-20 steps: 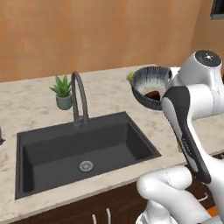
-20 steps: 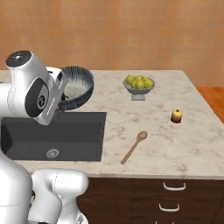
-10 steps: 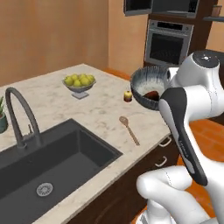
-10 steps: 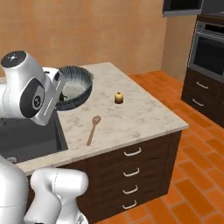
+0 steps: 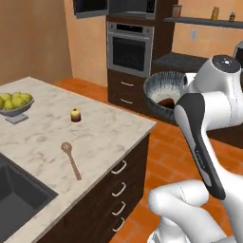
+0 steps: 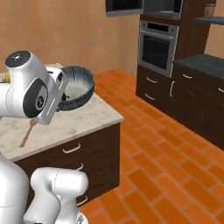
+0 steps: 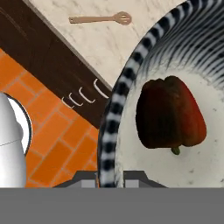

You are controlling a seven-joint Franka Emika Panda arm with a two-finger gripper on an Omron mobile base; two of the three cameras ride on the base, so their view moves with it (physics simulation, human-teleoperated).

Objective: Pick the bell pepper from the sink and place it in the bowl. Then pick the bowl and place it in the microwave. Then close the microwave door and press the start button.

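One bowl (image 5: 163,92) with bell pepper (image 7: 169,113), now beyond the counter (image 5: 104,124) edge.

Bowl (image 5: 163,92) carried in the air beyond the worktop's corner, above the orange floor; roughly upright, mouth facing up. Dark blue-grey streaked outside, pale speckled grey inside. Rim clamped at the pincer (image 7: 109,175), one fingertip either side of the wall. Bell pepper (image 7: 169,113) lying inside against the pale bottom, dark orange-red, short green stem pointing toward the pincer. Microwave (image 5: 130,6) high above the wall oven, cavity open.
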